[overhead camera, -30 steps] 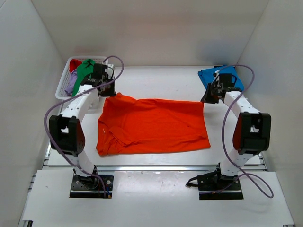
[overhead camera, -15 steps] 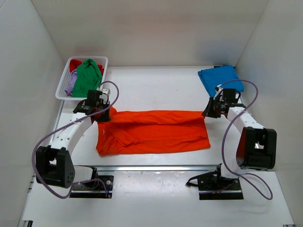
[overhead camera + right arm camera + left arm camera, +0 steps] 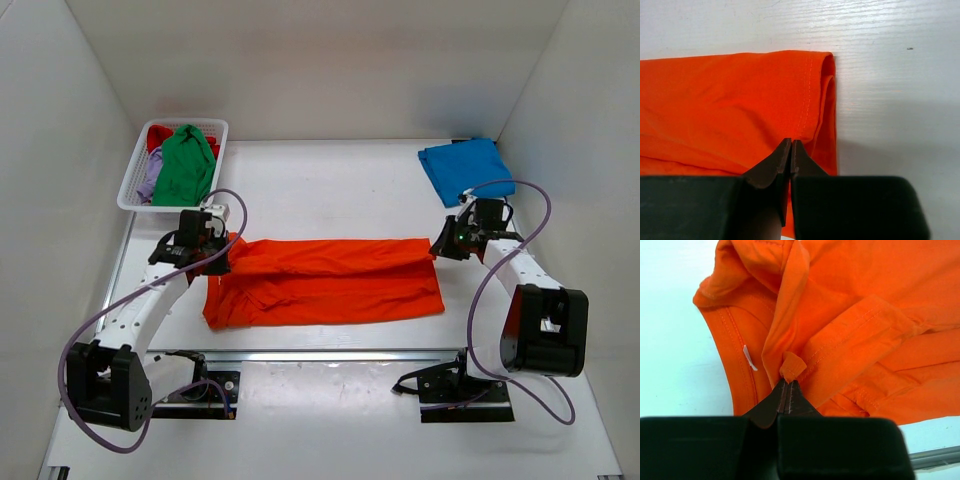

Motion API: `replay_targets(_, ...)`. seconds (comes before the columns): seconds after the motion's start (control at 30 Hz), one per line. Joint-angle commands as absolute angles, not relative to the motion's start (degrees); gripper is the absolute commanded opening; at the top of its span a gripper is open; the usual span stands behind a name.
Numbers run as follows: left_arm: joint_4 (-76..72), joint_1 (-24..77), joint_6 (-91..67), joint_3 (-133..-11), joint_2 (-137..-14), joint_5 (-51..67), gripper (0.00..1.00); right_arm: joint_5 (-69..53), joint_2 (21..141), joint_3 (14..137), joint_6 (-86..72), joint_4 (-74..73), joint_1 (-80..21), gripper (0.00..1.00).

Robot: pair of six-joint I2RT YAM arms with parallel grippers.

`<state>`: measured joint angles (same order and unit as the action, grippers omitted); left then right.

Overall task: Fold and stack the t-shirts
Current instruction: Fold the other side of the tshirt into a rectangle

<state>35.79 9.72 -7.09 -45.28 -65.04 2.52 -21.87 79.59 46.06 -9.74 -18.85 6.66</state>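
Item: orange t-shirt (image 3: 325, 280), mid-table (image 3: 330, 190), doubled into a long band. We logged the left gripper (image 3: 787, 390) pinched tight on its collar-end fold, arm reaching low and forward. The right gripper (image 3: 791, 149) was clamped on the hem corner, arm likewise extended. Blue t-shirt (image 3: 465, 168) lay far right; green t-shirt (image 3: 185, 165) in the basket (image 3: 130, 190).

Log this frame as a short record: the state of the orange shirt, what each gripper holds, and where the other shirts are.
orange shirt: mid-table, being doubled over lengthwise, the fold not laid flat
left gripper: shut on a pinch of cloth near the collar
right gripper: shut on the hem edge
blue shirt: folded, far right corner
basket: far left, holds the green shirt, red shirt and lilac shirt, all unfolded
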Motion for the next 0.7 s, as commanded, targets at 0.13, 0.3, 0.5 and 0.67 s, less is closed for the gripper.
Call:
replay_targets(0.13,34.8,9.1,-7.2,-42.5,-62.8,0.8,0.09,-21.2,79.4,46.4,-8.1,-18.4,6.9,0.00)
replay_targets(0.3,35.9,9.4,-8.2,-42.4,-62.6,0.3,0.61,-18.2,79.1,47.1,-9.5,-21.9,6.7,0.34)
replay_targets(0.5,38.3,10.9,-9.3,-42.5,-60.6,2.0,0.61,-14.1,75.9,47.6,-10.6,-28.6,4.7,0.48)
replay_targets(0.67,38.8,14.0,-10.5,-42.0,-61.3,1.3,0.60,-15.6,74.7,44.9,-11.8,-30.0,2.6,0.47)
